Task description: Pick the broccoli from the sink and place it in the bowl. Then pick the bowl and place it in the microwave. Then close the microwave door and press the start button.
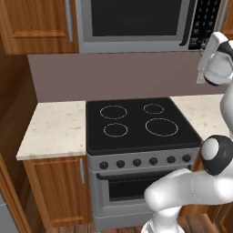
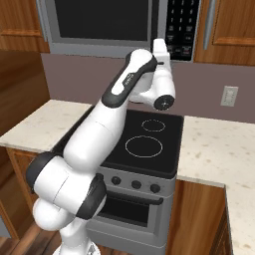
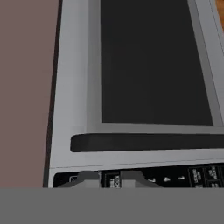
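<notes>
The microwave [image 1: 136,25] hangs above the stove [image 1: 139,123], its door [image 1: 134,18] closed; the hand view adds the gripper [image 3: 107,178] close against the button panel [image 3: 175,177], tips nearly together, nothing between them; the right base view adds a wall outlet [image 2: 229,95].

arm raised, pincer [image 3: 104,179] fingertips seemingly close-set — empty

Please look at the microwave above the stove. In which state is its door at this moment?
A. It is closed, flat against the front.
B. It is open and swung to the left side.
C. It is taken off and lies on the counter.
A: the microwave door sits flush in the microwave front, its dark window unbroken, beside the black button panel above the stove.
</notes>
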